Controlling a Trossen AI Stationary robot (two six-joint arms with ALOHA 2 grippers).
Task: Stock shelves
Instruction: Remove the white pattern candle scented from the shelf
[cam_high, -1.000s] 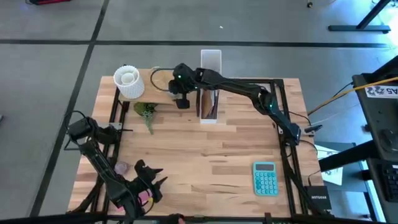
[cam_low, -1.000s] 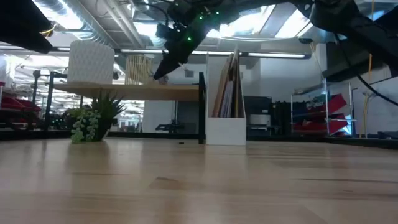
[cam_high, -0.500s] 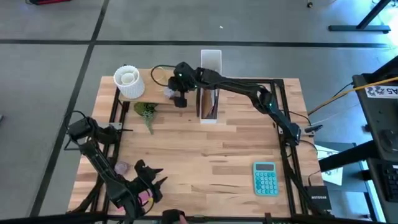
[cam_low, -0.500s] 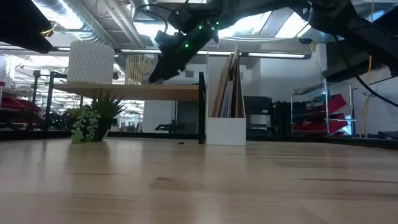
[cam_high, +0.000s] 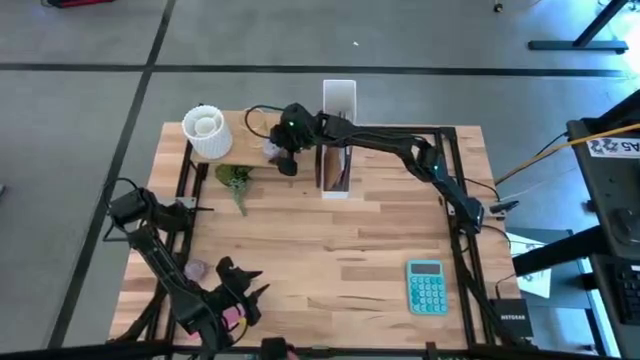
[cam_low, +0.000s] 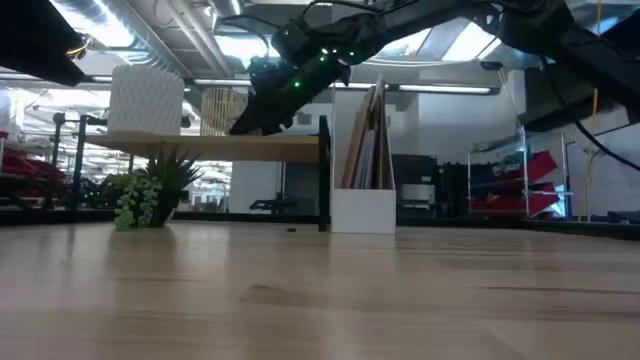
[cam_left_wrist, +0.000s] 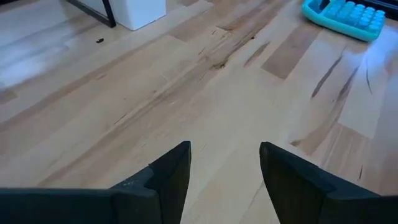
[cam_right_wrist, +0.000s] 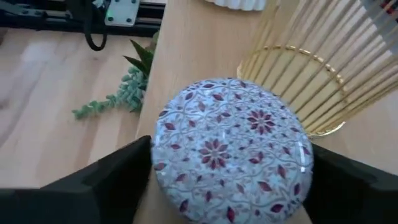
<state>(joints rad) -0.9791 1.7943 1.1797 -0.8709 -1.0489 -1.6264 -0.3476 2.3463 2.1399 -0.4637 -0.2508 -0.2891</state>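
Observation:
The shelf (cam_high: 228, 152) is a raised light-wood plank on a black frame at the table's far left. On it stand a white textured pot (cam_high: 207, 132) and a gold wire basket (cam_right_wrist: 311, 81). My right gripper (cam_right_wrist: 230, 171) is shut on a round tin (cam_right_wrist: 230, 146) with a floral lid, at the plank's top next to the basket. The white file box (cam_high: 338, 97) stands just right of the shelf. My left gripper (cam_left_wrist: 224, 168) waits open over the table's near left with nothing between its fingers. My right gripper pinches the round tin by its rim (cam_right_wrist: 160, 163), one finger (cam_right_wrist: 118, 180) on each opposite side and the lid facing up. The fingers slant down from the table's right. The tin is level at the shelf plank (cam_right_wrist: 186, 56); whether it rests on the plank I cannot tell.
A small green plant (cam_high: 235, 180) lies on the table at the shelf's near edge. A teal calculator (cam_high: 427, 286) lies near the right front. Something pink (cam_high: 196, 268) lies by the left arm. Bare tabletop (cam_high: 340, 250) fills the middle.
My right gripper has moved toward the table's left along the shelf and slightly down, carrying the tin closer to the gold basket. It has stayed shut on the tin.

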